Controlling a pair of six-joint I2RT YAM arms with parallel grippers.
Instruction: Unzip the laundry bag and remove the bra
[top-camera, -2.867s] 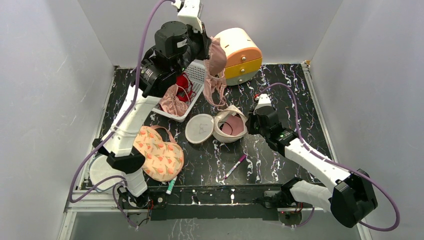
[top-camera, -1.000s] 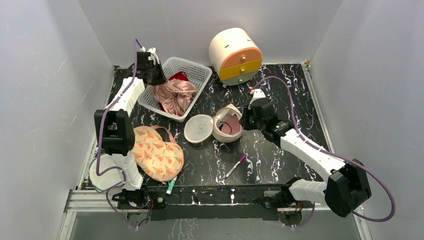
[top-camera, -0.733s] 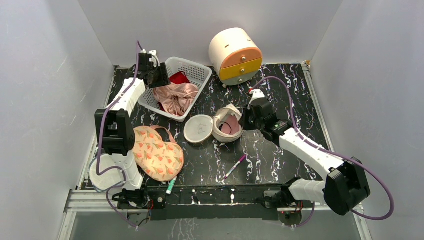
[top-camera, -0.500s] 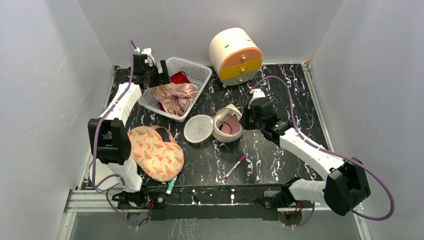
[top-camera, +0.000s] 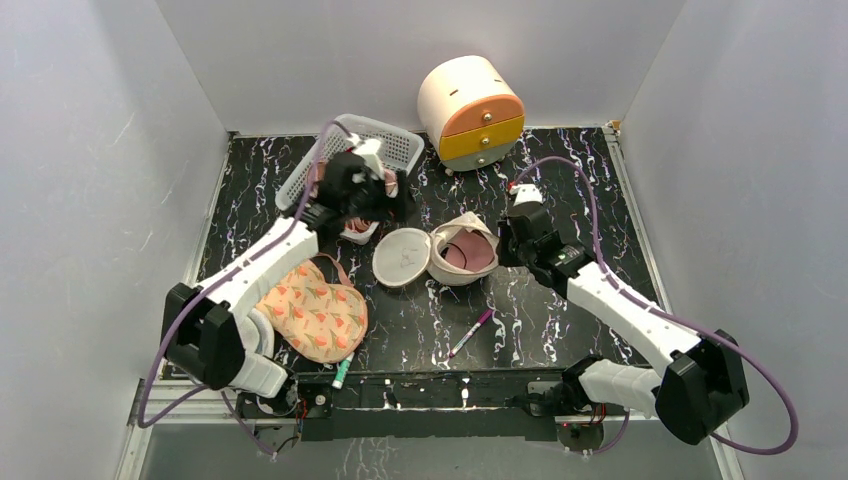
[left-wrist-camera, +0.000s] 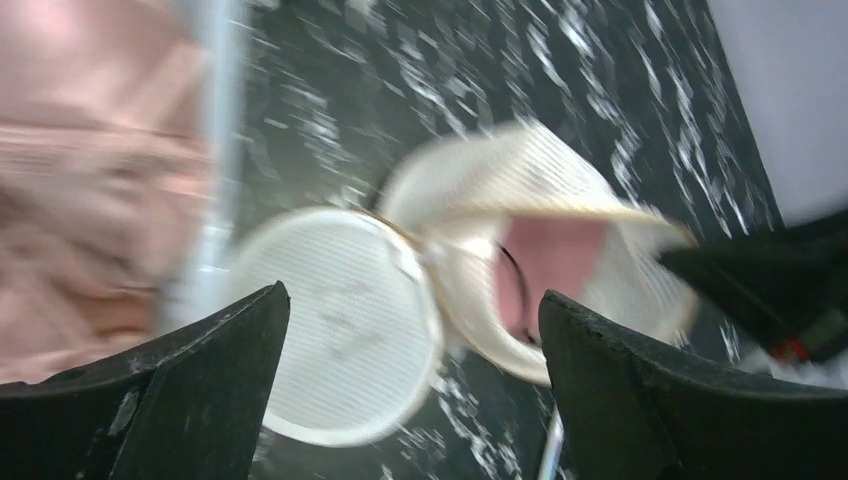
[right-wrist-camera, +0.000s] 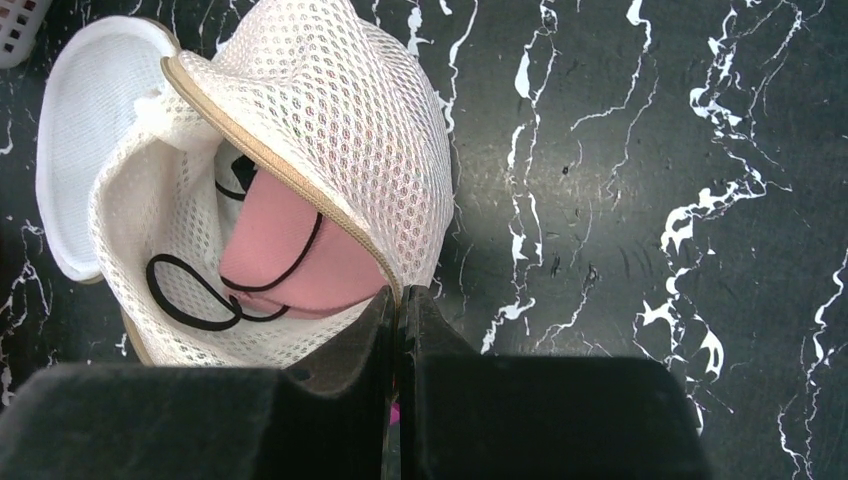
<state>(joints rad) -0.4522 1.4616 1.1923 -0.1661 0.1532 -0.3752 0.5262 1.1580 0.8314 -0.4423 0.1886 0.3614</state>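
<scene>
Black-fingered right gripper (right-wrist-camera: 398, 300) is pinching its tips together on the tan zip rim of the small beige-white mesh laundry bag (right-wrist-camera: 340, 120). The bag is lying unzipped near the middle of the black, white-veined table (right-wrist-camera: 620, 200), its round flat lid (top-camera: 400, 257) flopping open to the left. A pink padded piece (right-wrist-camera: 290, 265) with black cords is sitting inside. The left gripper (left-wrist-camera: 408, 295), blurred, is hovering spread wide and empty above the lid, beside the white plastic lattice basket (top-camera: 390, 145) holding pink satin fabric (left-wrist-camera: 80, 150).
</scene>
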